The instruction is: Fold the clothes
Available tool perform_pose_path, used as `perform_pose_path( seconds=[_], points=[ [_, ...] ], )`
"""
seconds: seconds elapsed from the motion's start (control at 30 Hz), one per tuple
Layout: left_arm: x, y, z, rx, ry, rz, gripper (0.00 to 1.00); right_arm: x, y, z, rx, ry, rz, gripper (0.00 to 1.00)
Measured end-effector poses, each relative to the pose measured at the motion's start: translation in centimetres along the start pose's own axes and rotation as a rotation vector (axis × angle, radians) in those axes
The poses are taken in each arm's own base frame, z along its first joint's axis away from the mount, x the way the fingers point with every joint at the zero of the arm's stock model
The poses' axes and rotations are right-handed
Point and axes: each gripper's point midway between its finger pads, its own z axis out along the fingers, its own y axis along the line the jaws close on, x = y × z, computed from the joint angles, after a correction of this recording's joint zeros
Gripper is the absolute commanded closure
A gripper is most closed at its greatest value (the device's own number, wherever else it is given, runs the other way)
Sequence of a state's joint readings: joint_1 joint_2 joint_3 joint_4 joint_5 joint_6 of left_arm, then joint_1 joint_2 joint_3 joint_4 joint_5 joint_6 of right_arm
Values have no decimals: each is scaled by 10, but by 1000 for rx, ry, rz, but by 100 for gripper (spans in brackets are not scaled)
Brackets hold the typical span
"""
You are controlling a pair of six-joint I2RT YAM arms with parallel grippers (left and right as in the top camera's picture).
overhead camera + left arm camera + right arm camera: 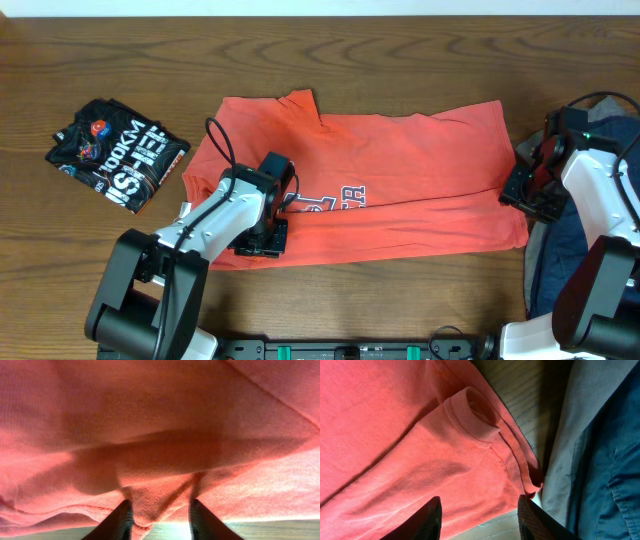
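Observation:
The coral-red T-shirt [400,170] lies spread across the middle of the table, its navy-and-white lettering [330,200] partly folded under. My left gripper [262,238] is at the shirt's front left hem. In the left wrist view its fingers [160,506] are closing on a bunched fold of the red cloth [160,435], raised a little off the wood. My right gripper [526,190] is open at the shirt's right edge. In the right wrist view its fingers [479,502] straddle the red cloth [395,435] near a sleeve cuff [472,415] and hold nothing.
A folded black printed T-shirt [118,152] lies at the far left. A pile of navy [560,250] and grey [605,103] clothes sits at the right edge under my right arm, and it also shows in the right wrist view [615,460]. Bare wooden table [400,310] lies in front.

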State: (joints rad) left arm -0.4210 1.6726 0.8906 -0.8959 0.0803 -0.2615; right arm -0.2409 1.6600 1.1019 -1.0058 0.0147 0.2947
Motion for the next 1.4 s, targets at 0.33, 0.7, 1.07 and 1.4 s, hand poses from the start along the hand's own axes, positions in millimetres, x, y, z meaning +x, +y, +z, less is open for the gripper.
perform_pose_path(
  seconds=[0.33, 0.7, 1.07, 1.4],
  points=[
    [6, 2, 9, -2, 12, 0, 67, 2, 0, 0, 2, 6, 0, 52],
    [8, 1, 10, 4, 19, -1, 94, 2, -1, 0, 2, 7, 0, 53],
    [-14, 8, -27, -68, -34, 0, 93, -1, 0, 0, 2, -2, 0, 50],
    [-13, 12, -30, -89, -30, 0, 92, -1, 0, 1, 2, -7, -3, 50]
  ],
)
